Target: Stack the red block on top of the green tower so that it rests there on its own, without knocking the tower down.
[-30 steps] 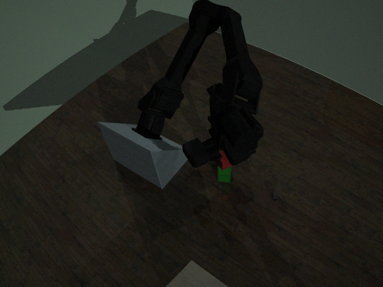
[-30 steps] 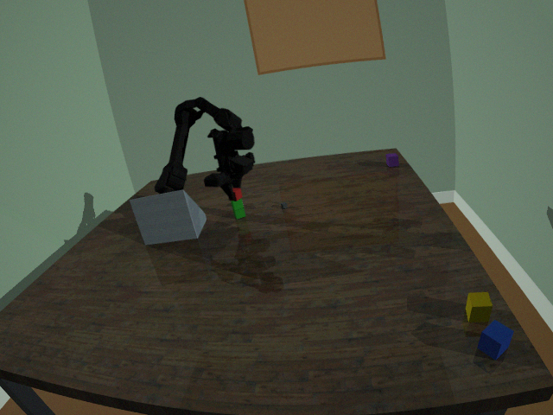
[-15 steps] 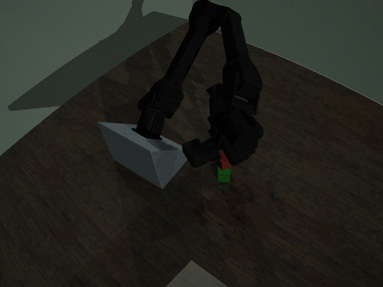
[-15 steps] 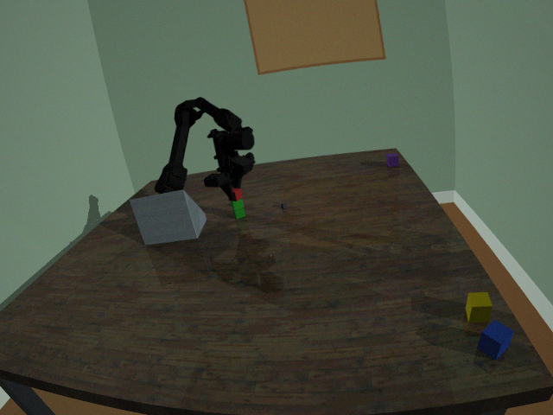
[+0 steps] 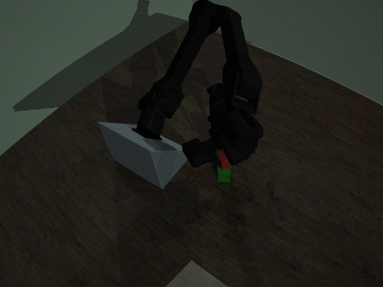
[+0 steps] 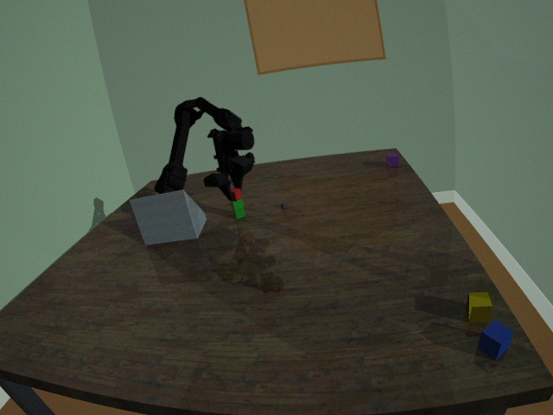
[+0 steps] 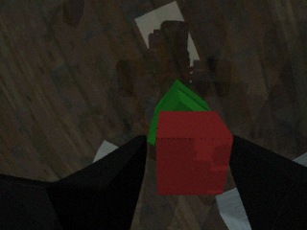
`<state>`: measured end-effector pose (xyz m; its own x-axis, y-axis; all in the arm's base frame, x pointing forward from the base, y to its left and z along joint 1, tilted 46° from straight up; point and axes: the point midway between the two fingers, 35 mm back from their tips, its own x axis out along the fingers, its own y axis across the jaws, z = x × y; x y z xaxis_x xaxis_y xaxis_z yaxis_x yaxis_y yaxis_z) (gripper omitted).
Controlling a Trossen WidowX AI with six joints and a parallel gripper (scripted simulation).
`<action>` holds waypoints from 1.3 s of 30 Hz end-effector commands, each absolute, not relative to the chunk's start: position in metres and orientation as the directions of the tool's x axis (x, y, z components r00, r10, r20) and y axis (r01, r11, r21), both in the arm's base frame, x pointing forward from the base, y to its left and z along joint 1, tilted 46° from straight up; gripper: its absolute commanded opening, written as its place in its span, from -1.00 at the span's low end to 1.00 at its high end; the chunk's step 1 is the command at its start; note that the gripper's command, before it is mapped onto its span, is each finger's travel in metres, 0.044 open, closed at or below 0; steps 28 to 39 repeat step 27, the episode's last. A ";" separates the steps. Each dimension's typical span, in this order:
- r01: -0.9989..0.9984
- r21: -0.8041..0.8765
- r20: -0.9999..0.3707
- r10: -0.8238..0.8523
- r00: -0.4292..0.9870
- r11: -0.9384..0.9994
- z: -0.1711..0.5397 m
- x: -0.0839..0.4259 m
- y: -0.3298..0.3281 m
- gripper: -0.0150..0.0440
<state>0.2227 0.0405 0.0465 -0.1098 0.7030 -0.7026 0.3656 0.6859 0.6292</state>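
The green tower [image 5: 224, 176] [image 6: 238, 208] [image 7: 165, 106], two blocks high, stands upright on the table. The red block [image 5: 224, 162] [image 6: 236, 194] [image 7: 192, 168] is on its top, with no gap visible between them in the top and exterior views, and looks turned relative to the green. My gripper [image 5: 221, 155] [image 6: 235, 190] [image 7: 187, 143] is open around the red block. In the wrist view a narrow gap shows beside the left finger, while the right finger is very close to the block or touching it. The contact face between red and green is hidden in the wrist view.
A large pale grey angular block [image 5: 133, 152] [image 6: 165, 219] is at the arm's base, left of the tower. A tiny dark cube [image 5: 274, 195] [image 6: 283, 206] lies to the right. Purple [image 6: 391, 160], yellow [image 6: 479, 308] and blue [image 6: 494, 340] cubes are farther off.
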 end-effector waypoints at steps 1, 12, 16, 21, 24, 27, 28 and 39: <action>0.365 0.629 -0.703 0.702 -0.110 0.687 0.046 0.223 0.040 0.58; 0.365 0.629 -0.703 0.702 -0.110 0.687 0.046 0.223 0.040 1.00; 0.365 0.629 -0.703 0.702 -0.110 0.687 0.046 0.223 0.040 1.00; 0.365 0.629 -0.703 0.702 -0.110 0.687 0.046 0.223 0.040 1.00; 0.365 0.629 -0.703 0.702 -0.110 0.687 0.046 0.223 0.040 1.00; 0.365 0.629 -0.703 0.702 -0.110 0.687 0.046 0.223 0.040 1.00; 0.365 0.629 -0.703 0.702 -0.110 0.687 0.046 0.223 0.040 1.00; 0.365 0.629 -0.703 0.702 -0.110 0.687 0.046 0.223 0.040 1.00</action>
